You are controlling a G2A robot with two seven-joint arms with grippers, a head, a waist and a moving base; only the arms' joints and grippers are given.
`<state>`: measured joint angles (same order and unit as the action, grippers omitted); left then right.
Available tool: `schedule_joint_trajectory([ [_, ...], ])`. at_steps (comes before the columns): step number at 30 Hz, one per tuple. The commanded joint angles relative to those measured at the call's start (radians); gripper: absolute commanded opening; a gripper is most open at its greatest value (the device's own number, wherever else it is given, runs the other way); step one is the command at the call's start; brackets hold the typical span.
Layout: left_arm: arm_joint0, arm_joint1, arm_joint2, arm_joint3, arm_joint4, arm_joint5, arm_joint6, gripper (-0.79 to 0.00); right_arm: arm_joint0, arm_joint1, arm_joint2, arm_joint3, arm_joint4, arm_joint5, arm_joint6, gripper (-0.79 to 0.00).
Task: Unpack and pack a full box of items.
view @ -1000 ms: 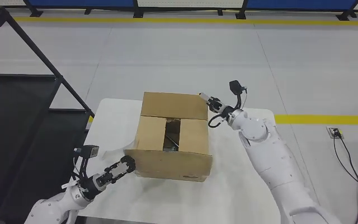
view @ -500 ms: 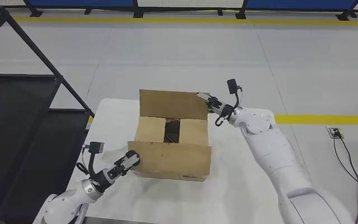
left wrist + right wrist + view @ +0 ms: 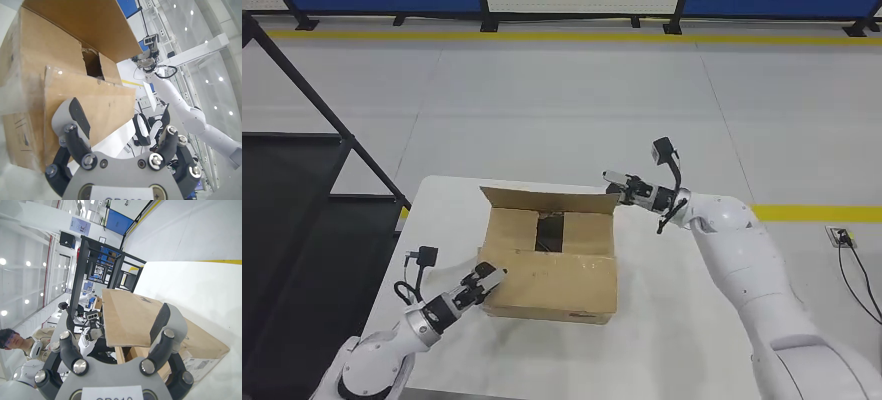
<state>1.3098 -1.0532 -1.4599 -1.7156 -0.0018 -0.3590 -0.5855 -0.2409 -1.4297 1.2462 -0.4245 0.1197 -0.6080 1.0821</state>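
A cardboard box (image 3: 552, 285) stands in the middle of the white table (image 3: 677, 320). Its far flap (image 3: 547, 198) is raised and its near flap (image 3: 90, 106) is folded in over the top. Two inner flaps lie nearly closed, with a dark gap (image 3: 550, 232) between them; the contents are hidden. My left gripper (image 3: 490, 277) is at the box's near left corner, open, one fingertip (image 3: 78, 113) against the near flap. At the far right corner my right gripper (image 3: 612, 178) is open astride the far flap's (image 3: 128, 321) edge, one pad (image 3: 159, 323) against it.
A black metal frame (image 3: 312, 110) and a dark panel stand just left of the table. Bare tabletop lies to the right of the box and in front of it. Grey floor with a yellow line (image 3: 812, 212) runs beyond the table.
The far flap has swung from lying broad to standing more upright, with the right gripper following its corner. The left gripper has moved in toward the box's near left corner.
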Motion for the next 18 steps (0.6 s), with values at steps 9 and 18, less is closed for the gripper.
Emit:
schedule_joint_trajectory([
  [9, -0.030, -0.005, 0.044, 0.008, 0.083, 0.027, 0.031, 0.000, -0.087, 0.032, -0.014, -0.181, -0.047, 0.106, 0.130, 0.000],
  [18, -0.047, -0.009, 0.074, 0.009, 0.138, 0.037, 0.051, 0.000, -0.158, 0.047, -0.059, -0.333, -0.122, 0.367, 0.174, 0.000],
])
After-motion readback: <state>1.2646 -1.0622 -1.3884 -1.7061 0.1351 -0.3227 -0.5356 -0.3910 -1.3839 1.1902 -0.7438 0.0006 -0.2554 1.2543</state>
